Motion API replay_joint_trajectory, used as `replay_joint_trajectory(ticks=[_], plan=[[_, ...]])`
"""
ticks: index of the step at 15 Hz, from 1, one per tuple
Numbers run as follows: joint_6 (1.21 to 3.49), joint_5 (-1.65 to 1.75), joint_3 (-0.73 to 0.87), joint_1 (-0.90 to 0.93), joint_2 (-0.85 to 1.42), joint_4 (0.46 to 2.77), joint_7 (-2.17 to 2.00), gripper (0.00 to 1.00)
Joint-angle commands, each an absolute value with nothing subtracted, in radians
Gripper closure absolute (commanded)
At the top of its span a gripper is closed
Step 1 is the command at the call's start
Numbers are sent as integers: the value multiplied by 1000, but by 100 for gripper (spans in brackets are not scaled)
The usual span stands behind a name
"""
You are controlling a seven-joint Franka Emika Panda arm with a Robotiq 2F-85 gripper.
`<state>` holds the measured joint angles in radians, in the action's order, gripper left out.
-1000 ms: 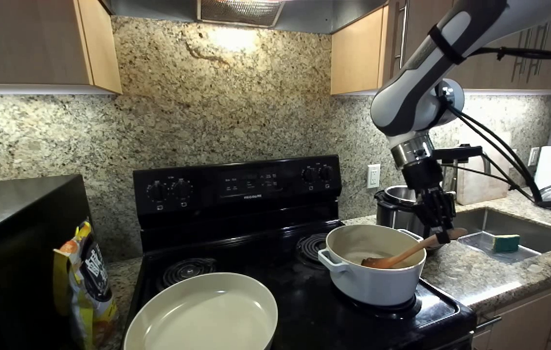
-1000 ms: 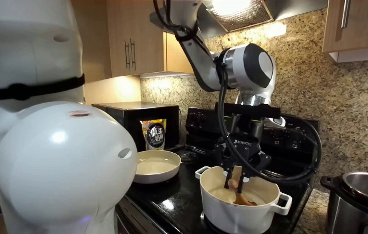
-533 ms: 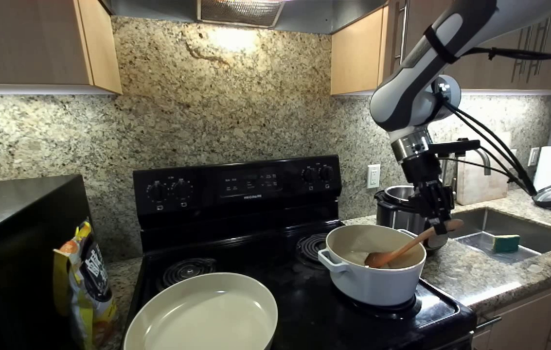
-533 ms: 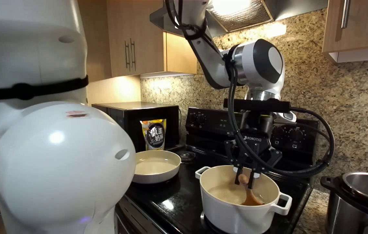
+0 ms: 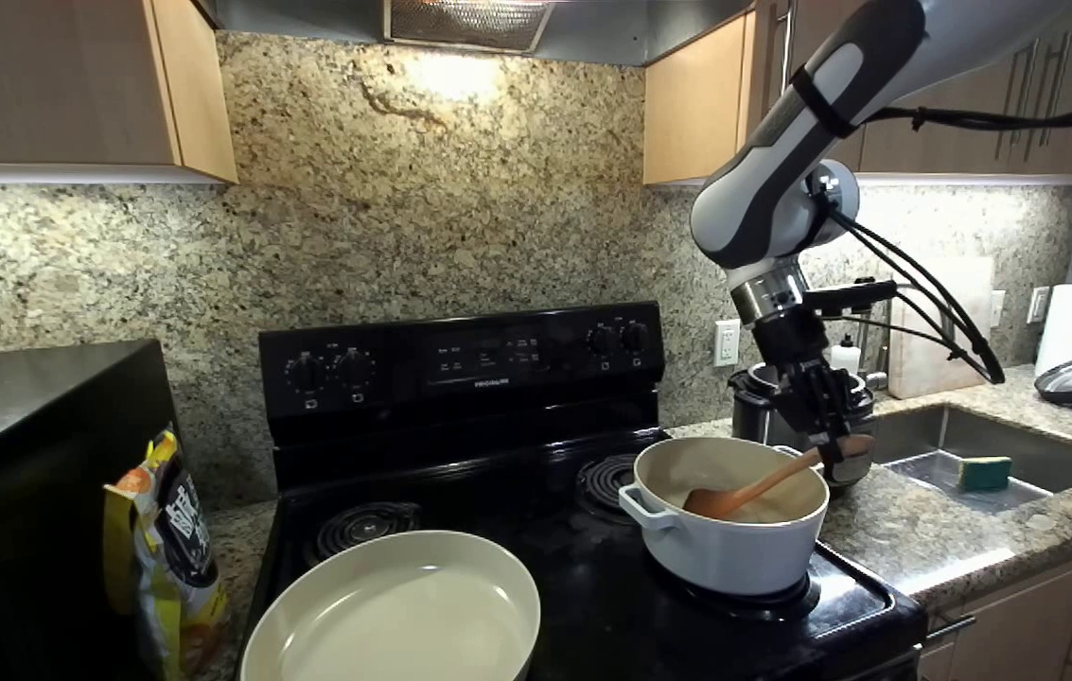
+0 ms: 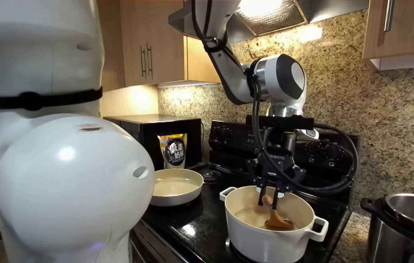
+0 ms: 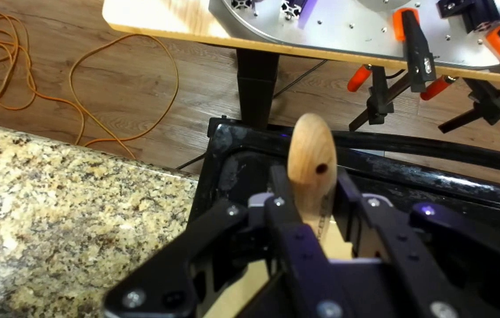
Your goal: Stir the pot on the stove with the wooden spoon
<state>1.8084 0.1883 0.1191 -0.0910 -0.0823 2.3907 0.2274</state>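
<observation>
In an exterior view we list: one white two-handled pot (image 5: 734, 558), centre of our clock, set on a burner of the black electric coil range (image 5: 583, 577); one wooden spoon (image 5: 764, 484), tilted, bowl inside the pot toward eight o'clock, handle crossing above the rim toward two; one Robotiq gripper (image 5: 835, 450), clamped on that handle near its end; one pale shallow round pan (image 5: 394, 605) at half past eight; one steel-and-black multicooker (image 5: 758, 421) at one; one green-and-yellow sponge (image 5: 983, 473) in the steel sink (image 5: 1028, 440) at three. In an exterior view we enter: the gripper, marked ROBOTIQ, astride the handle's rounded end above the pot's mouth; spoon bowl low in the pot toward five; pot handles at ten and four; the pan near ten, well apart; one yellow-and-black printed pouch (image 6: 174, 151), also at ten, beyond the pan; the multicooker at three. In the wrist view, hours taken about its centre, we enter: the spoon's bored tip, pointing to twelve, pinched between black fingers (image 7: 281, 187); one wood-edged table (image 7: 157, 15) at eleven to two, with orange-and-black clamps (image 7: 417, 53) at two; one orange cable (image 7: 177, 79), looped on the wood-plank floor (image 7: 208, 88), at ten; one granite countertop (image 7: 55, 207) at half past eight.
</observation>
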Motion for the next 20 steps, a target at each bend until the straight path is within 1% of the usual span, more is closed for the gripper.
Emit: replay_joint_trajectory(ticks=[1,10,16,20], plan=[[1813,186,93,-72,-57,2378,220,93],[1702,179,60,-35,-104,2445,359,93],[1602,202,80,-53,-163,2455,312,93],[1625,220,92,-69,-178,2439,209,93]])
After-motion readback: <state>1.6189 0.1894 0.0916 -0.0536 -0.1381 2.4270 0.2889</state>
